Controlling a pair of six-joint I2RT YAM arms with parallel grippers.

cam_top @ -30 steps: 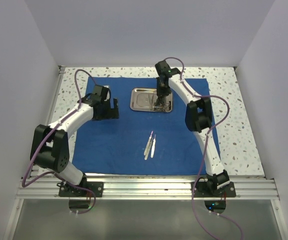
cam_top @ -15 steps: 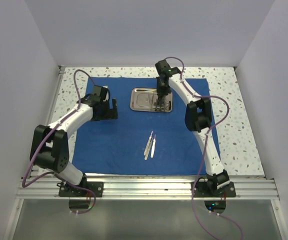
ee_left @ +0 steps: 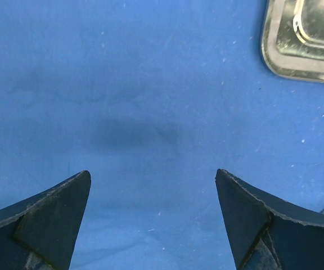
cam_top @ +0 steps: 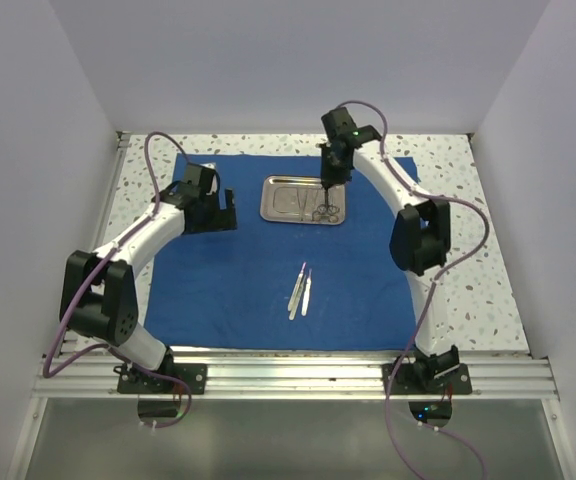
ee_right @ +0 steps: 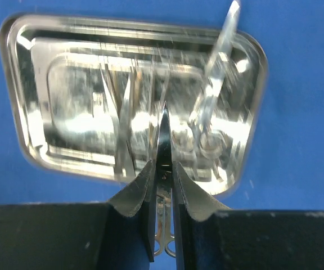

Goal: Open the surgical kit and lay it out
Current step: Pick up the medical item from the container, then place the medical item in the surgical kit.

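Note:
The royal-blue cloth (cam_top: 228, 280) lies spread flat on the table. On its far middle sits the small steel tray (cam_top: 268, 200), with thin silver instruments (cam_top: 325, 211) in its right half. Three slim scalpel-like tools lie side by side on the cloth nearer the front. My right gripper (cam_top: 329, 180) hangs above the tray's right end, shut on a pair of scissors (ee_right: 164, 135); the blade points away past the fingertips and the ring handles show below. A forceps-like tool (ee_right: 210, 107) rests in the tray (ee_right: 16, 112). My left gripper (cam_top: 226, 215) hovers open over bare cloth (ee_left: 139, 84), left of the tray (ee_left: 297, 50).
Speckled tabletop (cam_top: 468, 250) borders the cloth on the left, right and far sides. White walls close in the table on three sides. An aluminium rail (cam_top: 288, 370) with both arm bases runs along the near edge.
My right gripper closed on the scissors in the tray and rose toward the far side with them. The left arm shifted a little toward the far side.

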